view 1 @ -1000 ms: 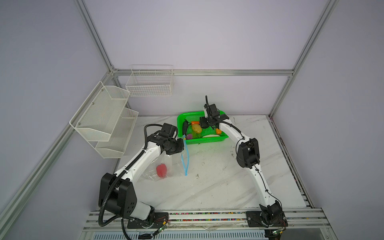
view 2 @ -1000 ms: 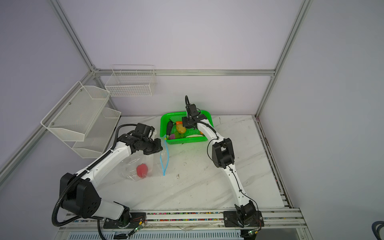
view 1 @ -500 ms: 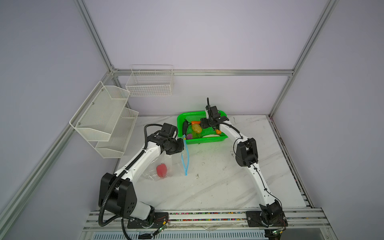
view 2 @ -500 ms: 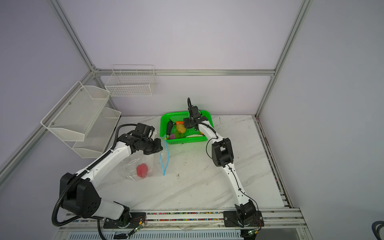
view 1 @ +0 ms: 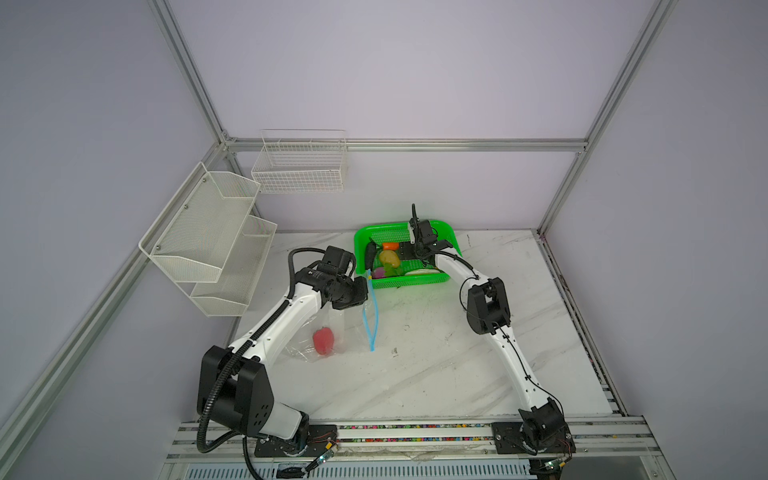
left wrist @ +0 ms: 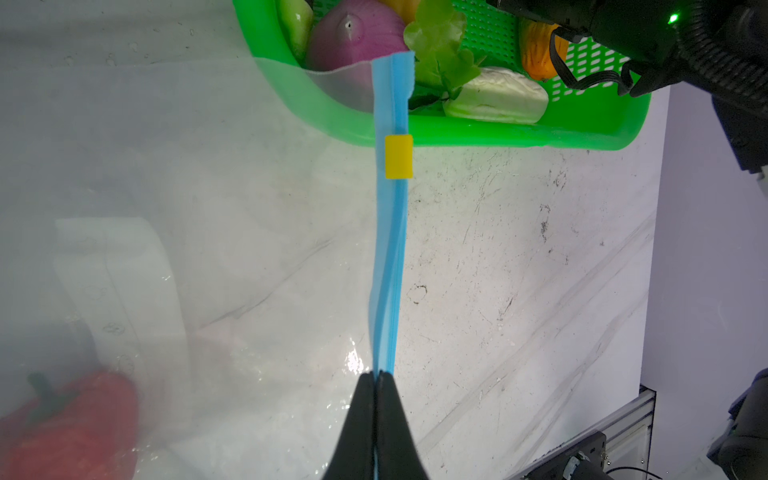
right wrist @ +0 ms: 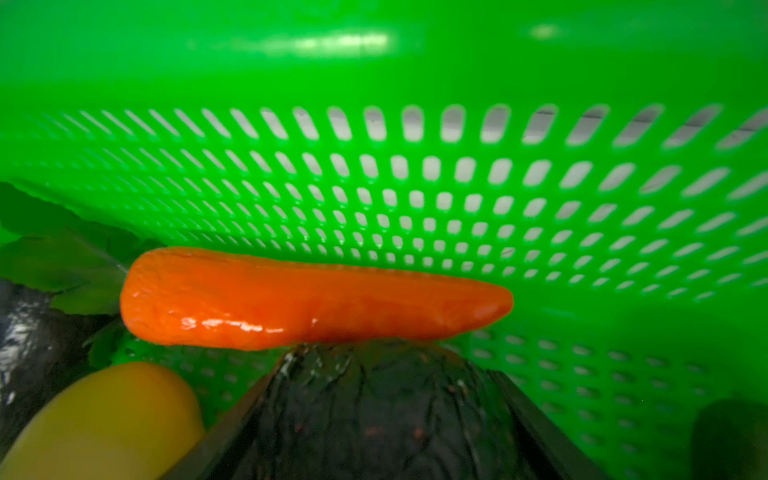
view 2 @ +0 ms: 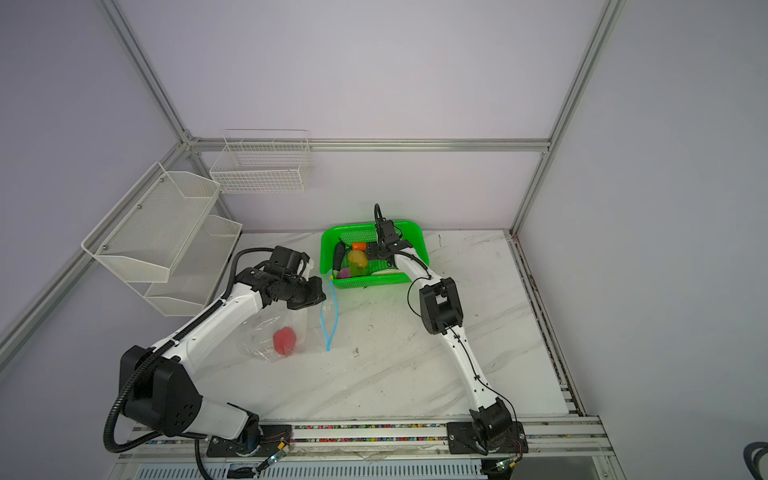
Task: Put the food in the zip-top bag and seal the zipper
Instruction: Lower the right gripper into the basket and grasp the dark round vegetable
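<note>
On the zip-top bag (left wrist: 208, 187), my left pincer (left wrist: 376, 375) clenched on the zipper (left wrist: 390, 257), my right pincer (right wrist: 380, 374) in the basket (right wrist: 415, 62), astride a dark piece (right wrist: 374, 415), grasp indeterminate

Robotics lab cell: aluminium frame (view 1: 399, 144), plain lilac panels (view 1: 415, 75), arms (view 1: 282, 324) bolted to a bench rail (view 1: 415, 434).

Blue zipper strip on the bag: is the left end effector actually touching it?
Touching. The left wrist view shows the left end effector shut on the blue zipper strip, which runs straight in between its closed tips with no gap.
</note>
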